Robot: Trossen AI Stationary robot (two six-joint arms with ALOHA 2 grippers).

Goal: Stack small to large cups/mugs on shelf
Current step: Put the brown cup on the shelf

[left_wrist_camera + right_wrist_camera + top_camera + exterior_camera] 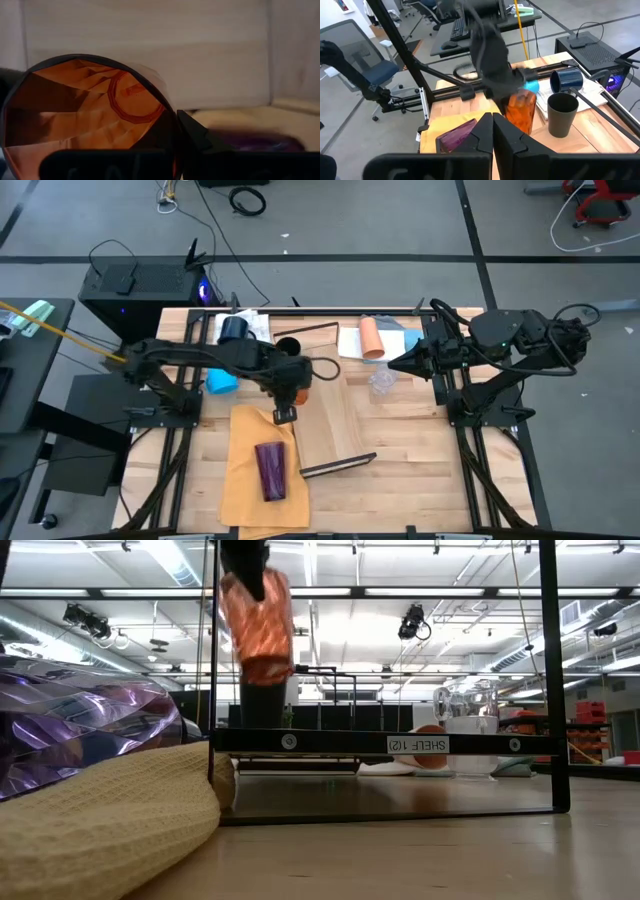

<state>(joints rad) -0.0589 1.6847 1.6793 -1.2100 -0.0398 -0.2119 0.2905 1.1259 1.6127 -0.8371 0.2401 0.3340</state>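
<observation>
Your orange tumbler (257, 625) was translucent and faceted, glowing amber under the ceiling lights, and it hung in the air above the pale wooden shelf (330, 405), near the table's centre. In the left wrist view you looked straight into its open mouth (85, 115), with the ringed base visible inside. The black cup (562, 116) stood upright on the shelf just beside it, toward 12 o'clock. The purple tumbler (271, 470) lay on its side on the mustard cloth (250, 485) at about 7 o'clock on the table. The navy mug (234, 328) and the bright blue mug (221, 382) sat at about 10 o'clock, the peach cup (371, 337) lay near 1 o'clock, and a clear plastic cup (381, 384) sat just below it.

Your left arm reached in from 9 o'clock, bent over the shelf, wrist pointing down. The left gripper (287, 392) was clamped tight on the orange tumbler's rim, holding it off the surface.

Your right arm was folded back at 3 o'clock, and the right gripper (493, 122) had its fingers pressed together, holding nothing.
</observation>
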